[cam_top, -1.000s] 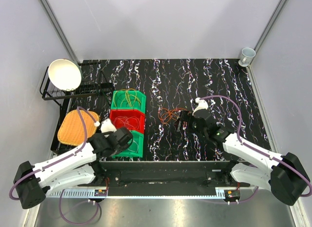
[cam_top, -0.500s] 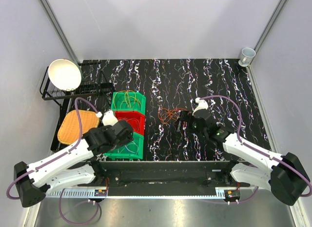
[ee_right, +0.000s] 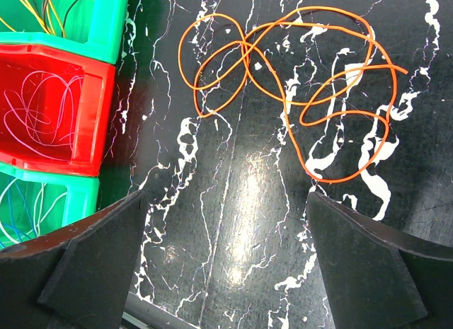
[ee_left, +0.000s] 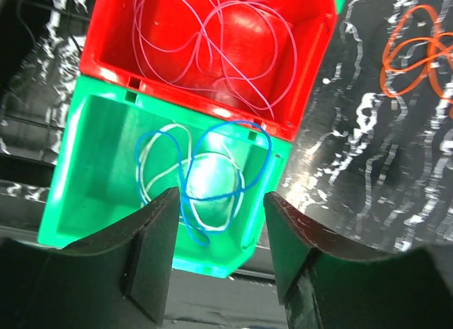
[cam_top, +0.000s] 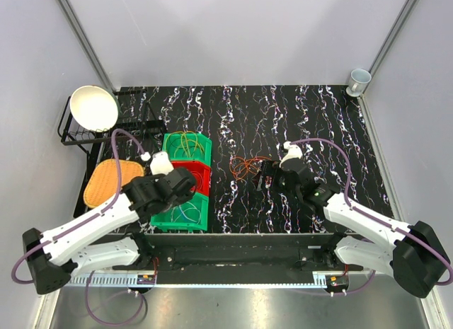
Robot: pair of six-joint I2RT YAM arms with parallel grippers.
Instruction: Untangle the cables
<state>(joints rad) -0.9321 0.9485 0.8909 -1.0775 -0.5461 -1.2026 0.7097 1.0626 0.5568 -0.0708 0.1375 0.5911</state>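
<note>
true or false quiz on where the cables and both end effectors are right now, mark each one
1. The orange cable lies on the table, outside any bin. True.
2. The red bin holds blue cables. False: it holds pink cables; the blue cable lies in the near green bin.
3. The right end effector grips the orange cable. False: it hovers open above it, holding nothing.
4. The left end effector is open above the near green bin. True.
</note>
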